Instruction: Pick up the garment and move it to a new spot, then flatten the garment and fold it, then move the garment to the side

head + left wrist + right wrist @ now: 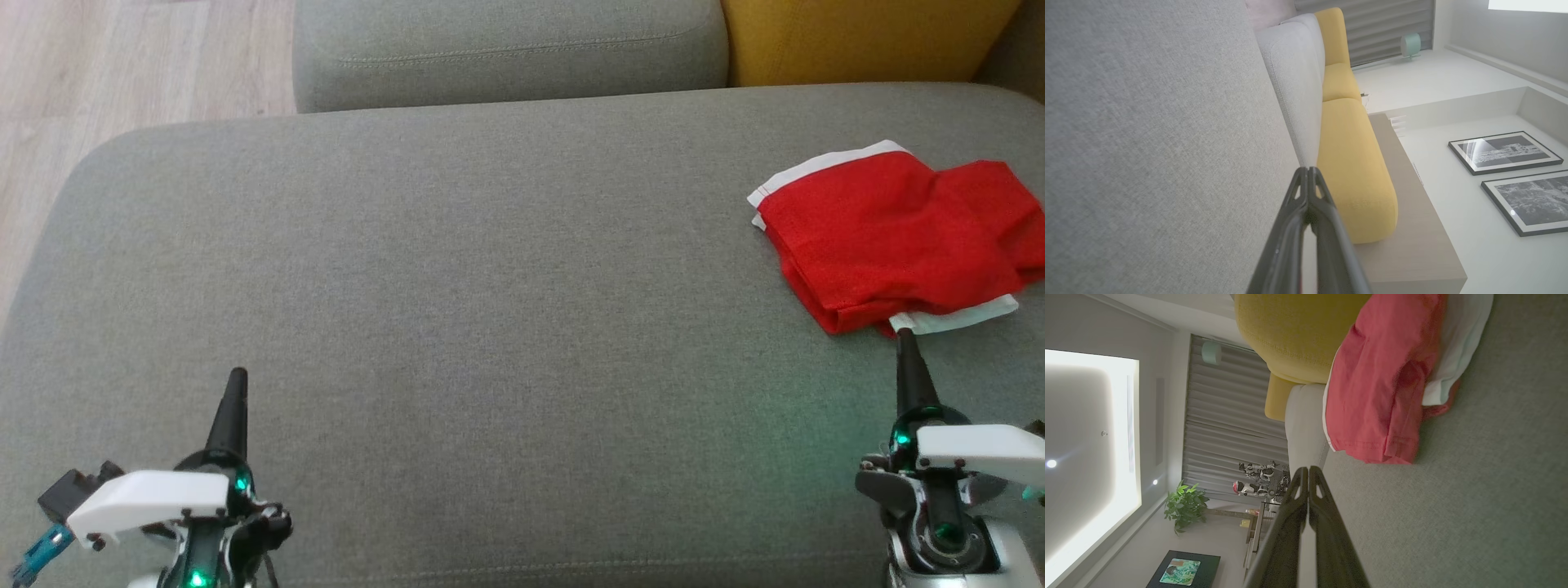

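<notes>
One folded red garment, white-trimmed, lies at the far right of the grey sofa cushion; right claw pinched shut just beside its near hem, left claw shut, well apart; risk: a forward nudge rumples the fold or shoves it off the cushion.

grey sofa seat, yellow cushion behind, wood floor left.
</notes>
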